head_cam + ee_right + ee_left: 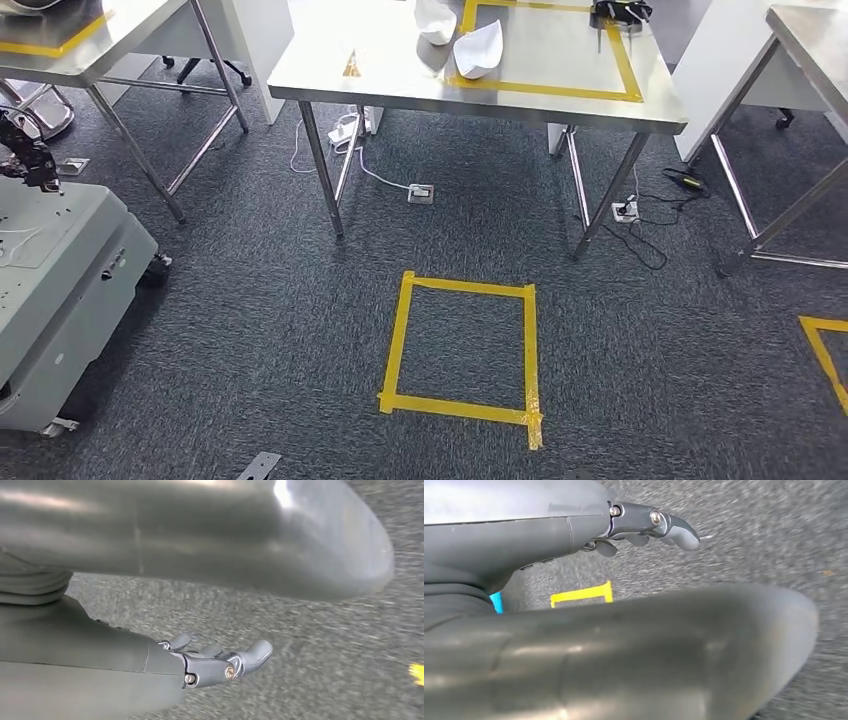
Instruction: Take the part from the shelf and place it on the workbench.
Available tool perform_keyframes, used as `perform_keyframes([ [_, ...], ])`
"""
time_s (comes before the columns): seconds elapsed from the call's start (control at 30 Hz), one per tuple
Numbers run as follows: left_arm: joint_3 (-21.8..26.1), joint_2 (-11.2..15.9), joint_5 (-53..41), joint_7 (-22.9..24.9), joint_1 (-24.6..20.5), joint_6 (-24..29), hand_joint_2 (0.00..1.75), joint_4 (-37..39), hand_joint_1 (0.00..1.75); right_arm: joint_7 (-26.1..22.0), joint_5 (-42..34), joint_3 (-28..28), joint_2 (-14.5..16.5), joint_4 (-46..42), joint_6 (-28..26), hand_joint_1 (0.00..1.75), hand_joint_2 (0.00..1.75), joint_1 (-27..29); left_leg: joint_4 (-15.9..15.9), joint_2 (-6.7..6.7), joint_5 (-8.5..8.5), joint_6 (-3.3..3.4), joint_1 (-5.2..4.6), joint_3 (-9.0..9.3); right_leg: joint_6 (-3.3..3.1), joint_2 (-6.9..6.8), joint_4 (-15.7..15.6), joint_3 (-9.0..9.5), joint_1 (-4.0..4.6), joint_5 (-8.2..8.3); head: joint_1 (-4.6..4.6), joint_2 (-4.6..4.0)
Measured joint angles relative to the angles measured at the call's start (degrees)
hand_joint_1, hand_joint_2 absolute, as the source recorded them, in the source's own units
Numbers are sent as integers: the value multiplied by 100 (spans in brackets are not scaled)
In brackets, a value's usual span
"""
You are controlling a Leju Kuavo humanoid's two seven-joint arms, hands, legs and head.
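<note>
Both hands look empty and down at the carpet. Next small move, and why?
Probably turn to look for the shelf. Left hand and right hand both hang over the carpet holding nothing, fingers apart. White parts already lie on the steel workbench ahead; I can't make out a shelf here.

Open grey carpet (470,230) lies ahead, marked by a yellow tape square (462,347). Beyond it stands a steel workbench (400,75), its legs (322,170) and a trailing white cable (375,175) crowding the room beneath. On top, two white parts (462,42) lie by a taped frame. A grey wheeled cabinet (60,290) blocks the left; another table's legs (760,215) close the right.
</note>
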Motion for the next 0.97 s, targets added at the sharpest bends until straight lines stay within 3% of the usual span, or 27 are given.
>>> perform_keyframes([
  [0.07,20,-6,-1,-4,39,15,0,1,0,-15,0,-20,0,0,0,0,0,-13,23,4,256,-29,-3,-308,-7,7,188,365,-3,-95,1,0],
  [0.13,29,-18,-5,-13,58,32,0,-1,0,-25,0,-32,0,0,0,0,0,-39,32,8,460,-100,-7,-518,-62,29,-574,1084,20,-1,-6,0],
  [0.17,32,-22,-9,-18,53,36,0,-2,0,-31,0,-36,0,0,0,0,0,-50,19,10,518,-137,-5,-530,-93,41,-866,1252,40,-64,-4,0],
  [0.2,37,-27,-14,-23,48,39,0,-3,0,-33,0,-41,0,0,0,0,0,-57,-6,11,578,-176,0,-531,-127,51,-1006,1305,64,-116,-4,0],
  [0.27,47,-30,-29,-24,46,39,0,-1,0,-39,0,-54,1,0,1,0,0,-61,-52,6,667,-253,15,-531,-209,40,-1047,1235,73,-17,7,0],
  [0.3,51,-31,-35,-17,48,39,0,0,0,-43,1,-59,2,0,2,0,0,-67,-11,0,583,-281,19,-564,-260,27,-1062,1183,64,56,2,0],
  [0.37,55,-33,-44,-5,52,39,0,2,0,-57,4,-65,2,0,3,0,0,-73,382,-8,75,-314,26,-690,-345,2,-1096,1038,45,225,-15,0],
  [0.43,56,-36,-48,-1,45,39,0,1,0,-68,9,-68,0,0,5,0,0,-74,1094,-8,-491,-336,24,-812,-373,-6,-1085,848,59,378,-28,0],
  [0.47,56,-34,-49,-1,43,40,0,1,0,-71,10,-68,0,0,7,0,0,-73,1396,-8,-578,-345,24,-816,-371,-12,-1071,746,67,451,-28,0],
  [0.53,57,-33,-50,-4,41,41,0,1,0,-72,11,-69,0,0,11,0,0,-75,1557,-8,-372,-339,23,-614,-354,-26,-1023,527,77,597,-30,0],
  [0.57,58,-33,-49,-8,37,41,0,-1,0,-73,11,-69,0,0,13,0,0,-76,1352,-8,-226,-323,23,-371,-337,-31,-992,417,79,661,-30,0],
  [0.6,58,-33,-49,-13,28,41,0,-5,0,-75,11,-70,0,0,13,0,0,-77,973,-7,-212,-302,18,-35,-312,-33,-957,320,84,719,-31,0],
  [0.67,60,-37,-45,-33,3,41,0,-17,0,-85,14,-70,0,0,13,0,0,-78,166,-10,-425,-254,-5,530,-249,-42,-896,195,92,812,-21,0],
  [0.7,63,-38,-42,-40,-5,41,0,-21,0,-92,18,-71,1,0,13,0,0,-80,-68,-9,-545,-223,-25,660,-210,-47,-887,176,89,858,-18,0],
  [0.77,72,-44,-39,-40,-5,45,0,-18,0,-103,29,-73,3,0,16,0,0,-76,-150,7,-513,-129,-45,622,-125,-47,-906,167,64,945,-21,0],
  [0.83,80,-46,-48,-26,-2,54,0,-12,0,-104,37,-74,6,1,21,0,0,-57,-161,28,-393,-31,-37,535,-39,-23,-742,77,35,795,-22,0],
  [0.93,101,-45,-86,-9,11,76,0,-7,0,-102,46,-75,11,2,21,0,0,-45,-155,32,-223,15,-28,339,57,-3,278,-267,5,68,-5,0],
  [0.97,104,-45,-97,-6,14,82,0,-6,0,-101,48,-76,11,2,20,0,0,-45,-151,28,-198,13,-29,305,69,-3,497,-332,2,-56,-6,0],
])
